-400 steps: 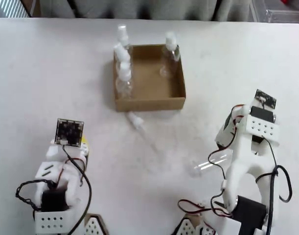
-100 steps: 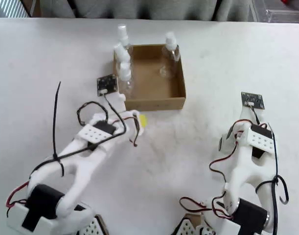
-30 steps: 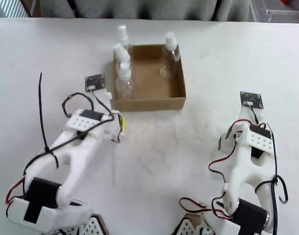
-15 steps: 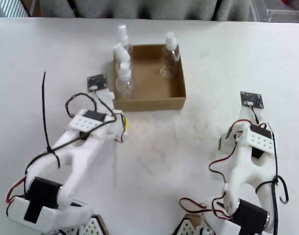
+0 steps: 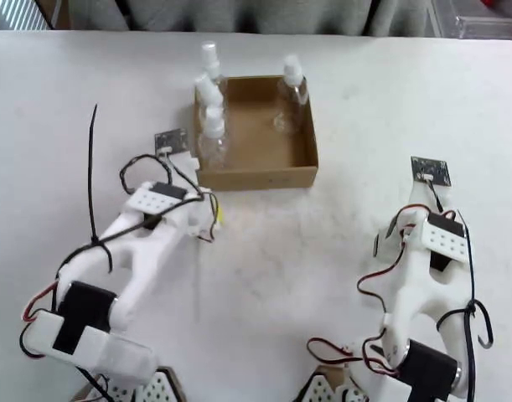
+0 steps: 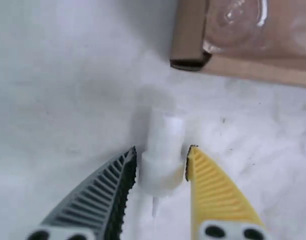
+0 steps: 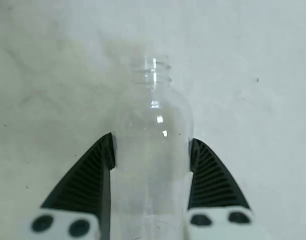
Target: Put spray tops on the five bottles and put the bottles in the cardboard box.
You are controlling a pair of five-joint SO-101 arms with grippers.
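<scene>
Left claw [image 6: 160, 152] pinches the spray top [image 6: 165, 131] just below the lower-left corner of the cardboard box [image 5: 256, 177], right claw [image 7: 151, 141] clamps the uncapped bottle [image 7: 153, 107] at frame right; best bring them together with the tube [image 6: 154, 207] square over the neck [image 7: 151, 67].

Way into the box
Three capped bottles [image 5: 208, 92] line the cardboard box's [image 5: 256, 177] left wall, a fourth bottle [image 5: 291, 88] blocks the far right corner; I see free floor centre and near right. Open bench [image 5: 323, 230] before it.
</scene>
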